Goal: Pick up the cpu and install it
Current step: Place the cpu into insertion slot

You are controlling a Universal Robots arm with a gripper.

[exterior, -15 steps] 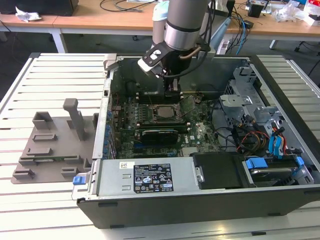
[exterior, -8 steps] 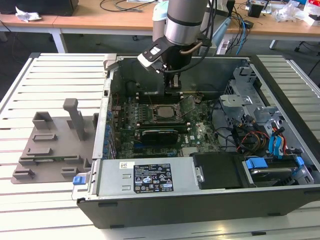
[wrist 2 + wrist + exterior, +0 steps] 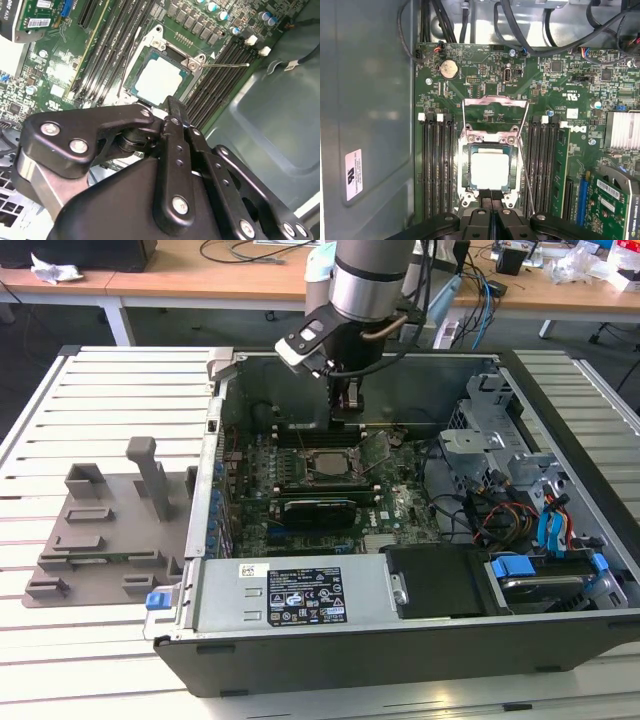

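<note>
On the exterior view's left, a grey plastic tray with upright moulded holders (image 3: 100, 540) lay on the white slatted table (image 3: 120, 380). To its right stood the open dark computer case (image 3: 420, 660) with its green motherboard (image 3: 485, 75). The cpu, a small flat square chip with a silvery-white metal top (image 3: 490, 170), lay level in the dark metal-framed socket (image 3: 465, 170) near the board's middle, with the socket's hinged silver load plate (image 3: 495, 101) raised. The black two-finger gripper (image 3: 490, 194) hung close over the socket's edge, its fingers together and clasping nothing. Farther right sat a grey metal drive cage (image 3: 485, 430). The chip looked light, thin and stiff, its smooth lid probably slippery and its underside delicate. It seemed best taken by two opposite edges and kept level.
</note>
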